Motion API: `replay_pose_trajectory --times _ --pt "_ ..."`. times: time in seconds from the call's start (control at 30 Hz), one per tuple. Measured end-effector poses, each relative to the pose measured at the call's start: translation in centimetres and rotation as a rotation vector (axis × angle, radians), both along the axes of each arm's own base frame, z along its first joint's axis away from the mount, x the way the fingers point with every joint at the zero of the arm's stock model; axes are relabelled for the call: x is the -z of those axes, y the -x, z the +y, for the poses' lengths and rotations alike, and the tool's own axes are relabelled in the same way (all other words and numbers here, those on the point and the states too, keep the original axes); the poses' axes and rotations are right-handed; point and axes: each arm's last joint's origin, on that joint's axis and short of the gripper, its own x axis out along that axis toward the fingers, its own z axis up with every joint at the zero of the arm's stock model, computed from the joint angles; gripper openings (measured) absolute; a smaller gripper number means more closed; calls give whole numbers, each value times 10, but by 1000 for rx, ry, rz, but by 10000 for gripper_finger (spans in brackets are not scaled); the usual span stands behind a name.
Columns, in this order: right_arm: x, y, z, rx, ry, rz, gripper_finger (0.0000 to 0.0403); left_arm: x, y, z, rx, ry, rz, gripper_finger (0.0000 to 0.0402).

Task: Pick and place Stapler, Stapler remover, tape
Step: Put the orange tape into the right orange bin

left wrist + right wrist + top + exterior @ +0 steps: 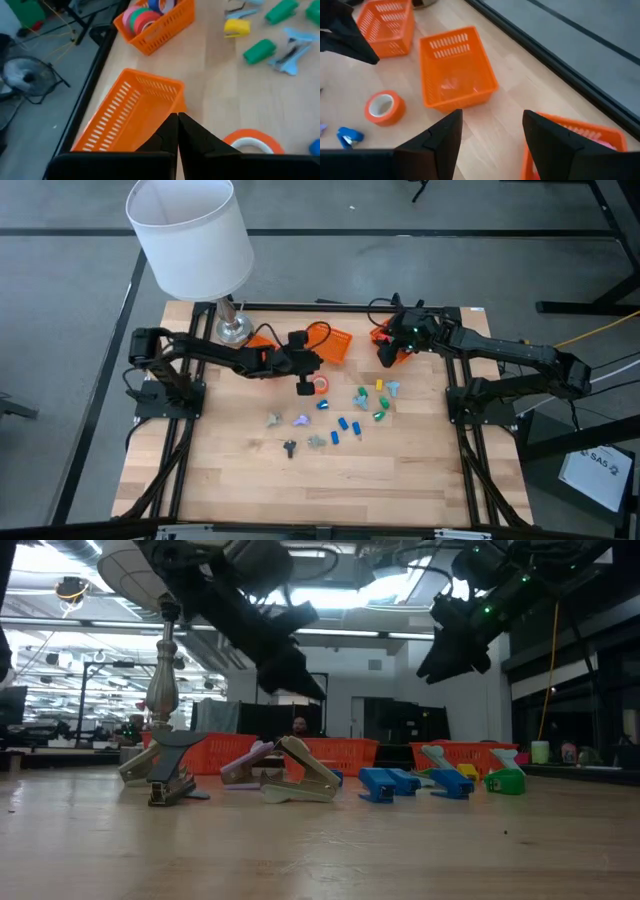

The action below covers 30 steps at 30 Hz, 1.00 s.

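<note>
An orange tape roll (320, 384) (252, 142) lies flat on the table. My left gripper (305, 387) (177, 135) hangs just beside it, shut, with nothing between its fingers. Small blue (342, 423), green (381, 417) and yellow (380, 384) staplers and grey or lilac stapler removers (273, 419) (165, 776) lie scattered mid-table. My right gripper (388, 352) (490, 135) hovers open over the far-right orange basket (575, 145). That basket holds coloured tape rolls (142, 17).
An empty orange basket (335, 343) (135, 112) stands just beyond the tape roll, and another one (262, 340) (387, 25) stands farther left by the lamp base (232, 328). The lamp's white shade (190, 230) overhangs the far left corner. The table's nearest third is bare wood.
</note>
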Motion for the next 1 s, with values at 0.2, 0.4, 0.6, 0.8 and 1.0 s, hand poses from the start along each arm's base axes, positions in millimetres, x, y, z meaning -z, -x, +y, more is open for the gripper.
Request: replay_pose_trajectory --times 0.2,0.4,0.6,0.8,1.0 --pt "-1 -3 5 -42 21 -8 214 -14 8 -1 53 141 -51 5" --pt "-1 -4 5 -43 19 -6 214 -5 5 -1 42 291 -60 34" --pt "-1 -4 5 -42 17 -6 214 15 -1 -4 42 387 -19 87" --pt "0 -4 5 -39 13 -5 214 29 -6 -13 86 390 34 134" --pt "1 -5 7 -31 -7 -13 214 33 -7 -22 102 368 57 161"
